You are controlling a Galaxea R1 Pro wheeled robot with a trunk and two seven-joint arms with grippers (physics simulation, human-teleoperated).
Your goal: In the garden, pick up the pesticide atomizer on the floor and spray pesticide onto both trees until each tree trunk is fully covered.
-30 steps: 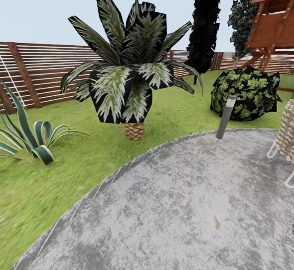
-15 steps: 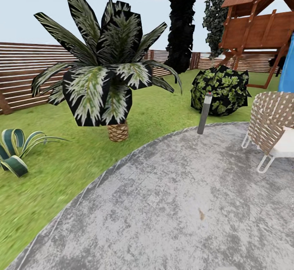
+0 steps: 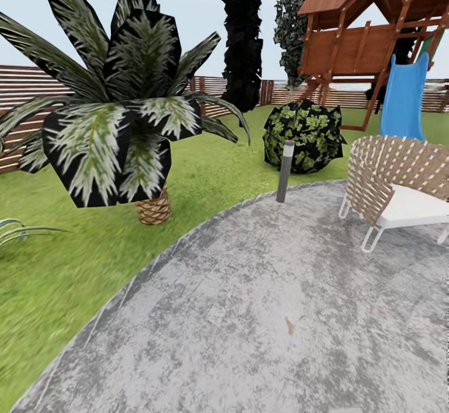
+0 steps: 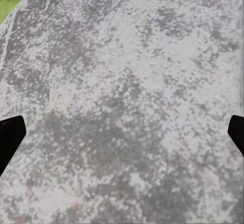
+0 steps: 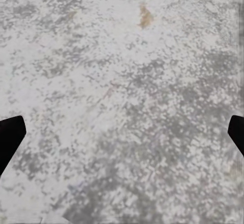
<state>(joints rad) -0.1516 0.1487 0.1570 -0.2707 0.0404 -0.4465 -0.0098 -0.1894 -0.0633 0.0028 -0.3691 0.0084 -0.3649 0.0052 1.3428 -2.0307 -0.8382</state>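
The pesticide atomizer is out of view. In the left wrist view my left gripper (image 4: 122, 137) hangs open over mottled grey paving (image 4: 127, 82), its dark fingertips (image 4: 10, 137) far apart at the picture's edges with nothing between them. My right gripper (image 5: 122, 137) is open in the same way above the paving (image 5: 117, 107), with a small brown speck (image 5: 145, 17) on the ground ahead of it.
A round grey patio (image 3: 262, 313) borders grass (image 3: 37, 276). A short scaly-trunked palm (image 3: 118, 120) stands left. A bollard light (image 3: 285, 170) and a bush (image 3: 304, 135) are ahead, a wicker chair (image 3: 399, 182) at right. Behind are a wooden play tower (image 3: 368, 32), a blue slide (image 3: 404, 101), a black conifer (image 3: 242, 32) and a fence (image 3: 19, 88).
The head view has turned to the right. The palm, bollard and bush have slid left in the picture, and the wicker chair, play tower and slide have come further into view.
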